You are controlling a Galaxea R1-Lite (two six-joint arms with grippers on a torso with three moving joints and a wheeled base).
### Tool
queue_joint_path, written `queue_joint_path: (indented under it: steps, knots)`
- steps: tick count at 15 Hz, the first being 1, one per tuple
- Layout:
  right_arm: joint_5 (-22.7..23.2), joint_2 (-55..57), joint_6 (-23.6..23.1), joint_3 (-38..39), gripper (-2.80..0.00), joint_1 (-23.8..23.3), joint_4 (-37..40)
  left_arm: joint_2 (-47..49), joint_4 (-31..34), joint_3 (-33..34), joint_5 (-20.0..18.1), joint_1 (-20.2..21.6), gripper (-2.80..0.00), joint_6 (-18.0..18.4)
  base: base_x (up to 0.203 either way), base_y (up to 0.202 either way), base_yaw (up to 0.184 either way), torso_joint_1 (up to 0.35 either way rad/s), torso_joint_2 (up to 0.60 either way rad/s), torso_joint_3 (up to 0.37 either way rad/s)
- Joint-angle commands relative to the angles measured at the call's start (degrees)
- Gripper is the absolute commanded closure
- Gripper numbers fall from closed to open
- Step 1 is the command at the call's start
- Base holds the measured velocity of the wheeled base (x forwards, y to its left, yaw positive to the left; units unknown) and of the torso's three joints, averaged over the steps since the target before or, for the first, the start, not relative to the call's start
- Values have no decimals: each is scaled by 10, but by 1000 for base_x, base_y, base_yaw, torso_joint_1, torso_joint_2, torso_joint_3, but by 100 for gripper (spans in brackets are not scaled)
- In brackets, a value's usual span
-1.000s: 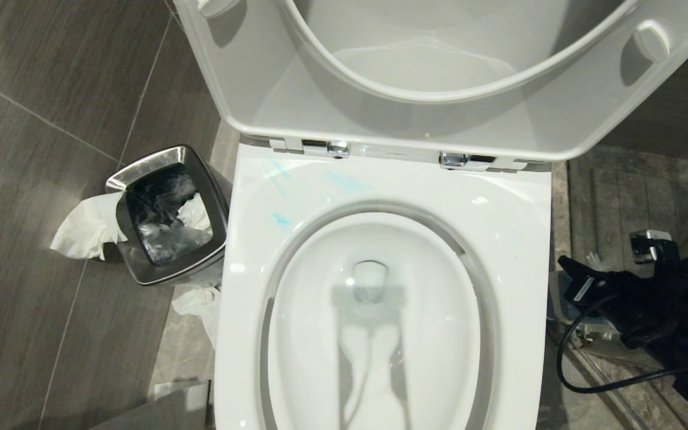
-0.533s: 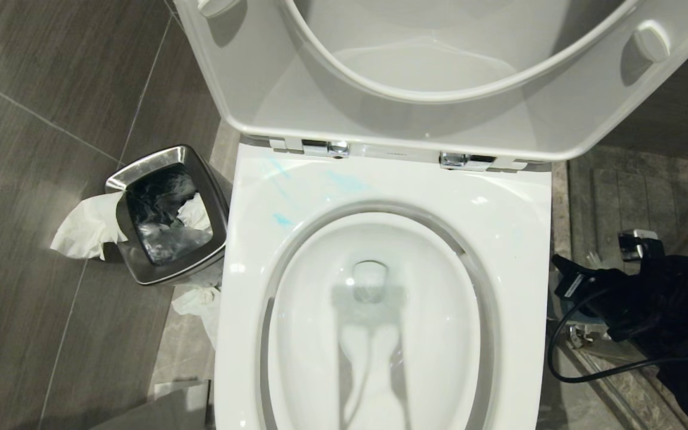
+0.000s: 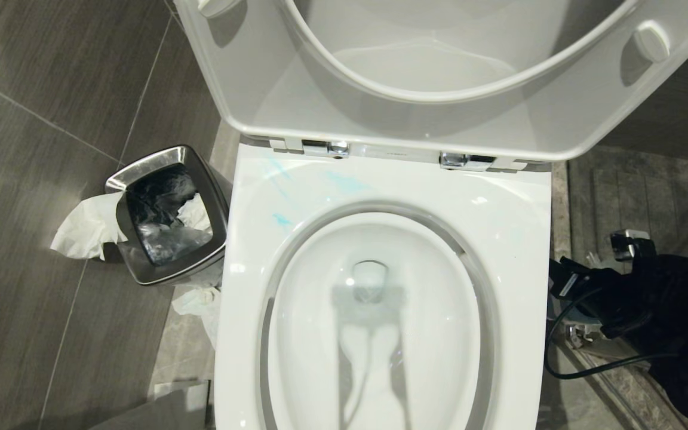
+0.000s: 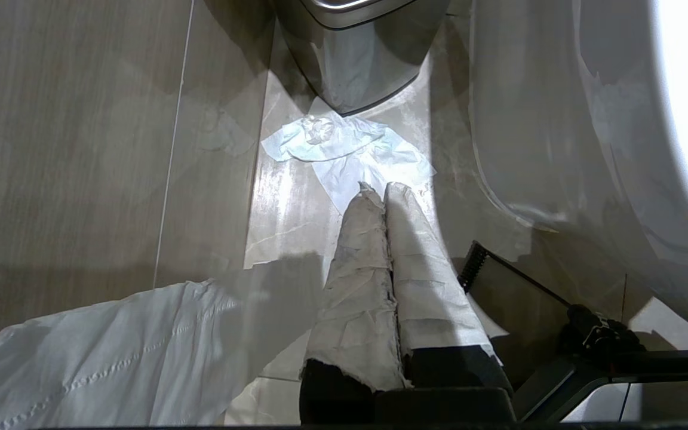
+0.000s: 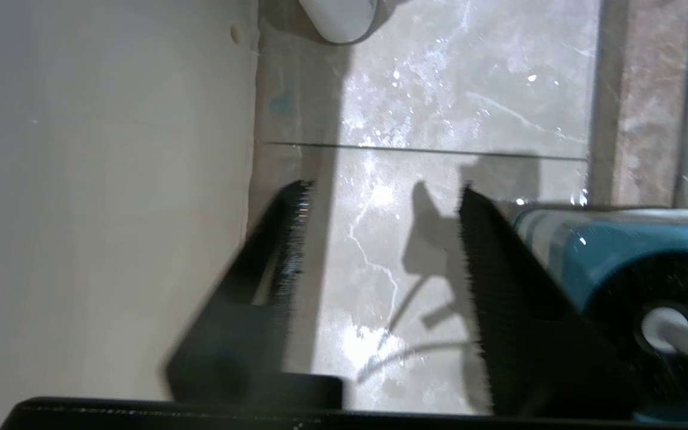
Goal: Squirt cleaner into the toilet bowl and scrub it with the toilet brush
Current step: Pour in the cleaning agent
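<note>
The toilet bowl (image 3: pixel 502 218) stands open with seat and lid raised. Pale blue cleaner (image 3: pixel 281 220) is smeared on its broad rim at the back left. The toilet brush (image 5: pixel 671 332) stands in a blue holder (image 5: pixel 610 245), white handle rising from the black bristle head. My right gripper (image 5: pixel 386 188) is open just beside that holder, over the marble floor, with nothing between its fingers. The right arm (image 3: pixel 636 292) hangs low on the toilet's right. My left gripper (image 4: pixel 383 186), its fingers wrapped in white, is shut and empty above the floor on the toilet's left.
A small steel bin (image 3: pixel 165 215) with crumpled tissue stands left of the toilet. More tissue (image 4: pixel 350 149) lies on the floor before it. The toilet's white side (image 5: pixel 111 209) is close by the right gripper. A black cable (image 3: pixel 565 364) loops under the right arm.
The right arm has shifted a little toward the toilet and its cable loop has moved with it. The toilet, bin and tissue are as before.
</note>
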State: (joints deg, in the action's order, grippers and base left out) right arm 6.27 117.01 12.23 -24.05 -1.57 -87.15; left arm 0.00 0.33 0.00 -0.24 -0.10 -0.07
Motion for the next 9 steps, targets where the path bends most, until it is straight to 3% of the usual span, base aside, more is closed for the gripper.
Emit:
queue_joint_path:
  steps: [1,5,9]
  knots:
    - [9,24,0,-27,-280,0,-5,1,0,2,0,0,0,0,0,0,0,0,0,0]
    - [29,81,-60,-101,-280,0,-5,1,0,2,0,0,0,0,0,0,0,0,0,0]
    - [57,95,-73,-155,-280,3,-5,1,0,2,0,0,0,0,0,0,0,0,0,0]
